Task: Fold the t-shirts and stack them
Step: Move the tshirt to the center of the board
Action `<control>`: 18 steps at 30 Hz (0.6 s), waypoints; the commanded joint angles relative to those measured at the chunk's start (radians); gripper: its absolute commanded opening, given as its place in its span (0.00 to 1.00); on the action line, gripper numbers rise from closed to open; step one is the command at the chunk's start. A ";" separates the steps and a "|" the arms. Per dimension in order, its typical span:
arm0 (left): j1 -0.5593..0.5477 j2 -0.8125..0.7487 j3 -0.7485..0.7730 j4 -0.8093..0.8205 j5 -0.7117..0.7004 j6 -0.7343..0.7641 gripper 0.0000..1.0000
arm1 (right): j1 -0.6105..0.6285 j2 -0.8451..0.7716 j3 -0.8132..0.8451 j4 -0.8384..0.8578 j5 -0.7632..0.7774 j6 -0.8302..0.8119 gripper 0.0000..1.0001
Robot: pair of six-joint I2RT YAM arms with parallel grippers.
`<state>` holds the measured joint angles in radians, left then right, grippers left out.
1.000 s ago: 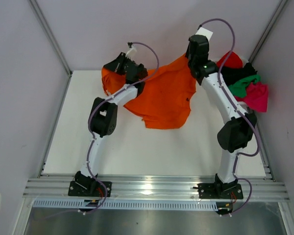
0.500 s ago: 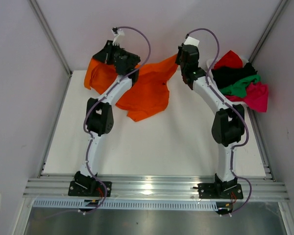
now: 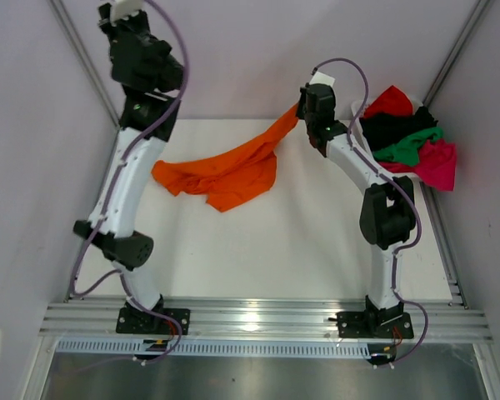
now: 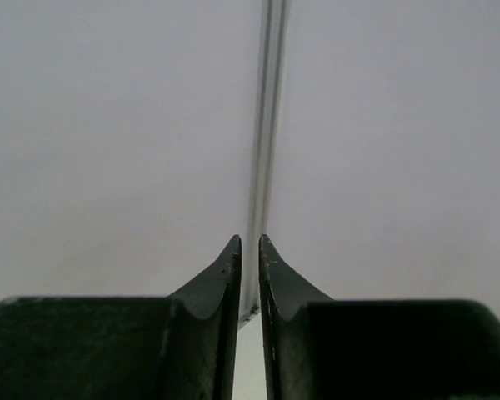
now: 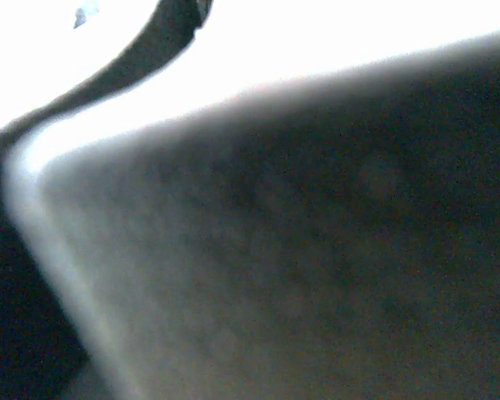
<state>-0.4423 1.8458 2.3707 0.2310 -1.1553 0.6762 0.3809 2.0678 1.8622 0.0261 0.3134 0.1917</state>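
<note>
Left wrist view looks along the left end effector [image 4: 249, 250], whose two dark fingers stand a narrow slit apart with nothing between them. Beyond them is only pale wall and a metal seam [image 4: 269, 125]. In the top external view this end effector sits at the upper left of the frame, lifted well clear of the tabletop [image 3: 258, 250] on a nearly straight left arm [image 3: 137, 158]. That is the change that matters: it has let go. The orange t-shirt [image 3: 225, 171] now lies as a crumpled, bunched band across the upper middle of the tabletop. One corner is drawn up and rightward to the right end effector [image 3: 300, 108], which is clamped on that corner; its own wrist view is too blurred to add anything. A second ago both end effectors held the shirt between them, hanging open as a broad sheet over the far part of the tabletop. Half a second ago the left one was still at the shirt's left shoulder. Since then the left has released and swung up and away, and the cloth has collapsed out of its spread shape. For the task this looks like a lost or abandoned spread rather than a laid-flat one, so the shirt probably needs regrasping and flattening before any fold. The pile of other t-shirts [image 3: 408, 146], red, black, green and magenta, sits untouched at the upper right.
</note>
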 commanded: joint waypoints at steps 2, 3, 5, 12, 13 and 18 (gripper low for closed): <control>-0.029 -0.083 0.005 -0.653 0.256 -0.530 0.16 | 0.015 -0.077 -0.034 0.038 0.023 0.015 0.00; -0.024 -0.103 0.001 -0.820 0.361 -0.660 0.15 | 0.015 -0.077 -0.037 0.035 0.027 0.017 0.00; 0.002 -0.118 -0.027 -0.928 0.478 -0.775 0.13 | 0.015 -0.075 -0.040 0.031 0.030 0.026 0.00; 0.111 -0.008 -0.061 -1.108 0.761 -0.946 0.06 | 0.009 -0.054 -0.043 0.041 0.041 0.031 0.00; 0.117 0.024 -0.039 -1.143 0.787 -0.957 0.05 | 0.007 -0.046 -0.041 0.041 0.041 0.031 0.00; 0.149 0.141 -0.037 -1.265 1.039 -1.023 0.01 | 0.000 -0.020 -0.052 0.044 0.039 0.037 0.00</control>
<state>-0.3111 2.0083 2.3199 -0.8970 -0.3443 -0.2466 0.3859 2.0605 1.8091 0.0277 0.3332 0.2173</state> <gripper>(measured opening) 0.019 0.009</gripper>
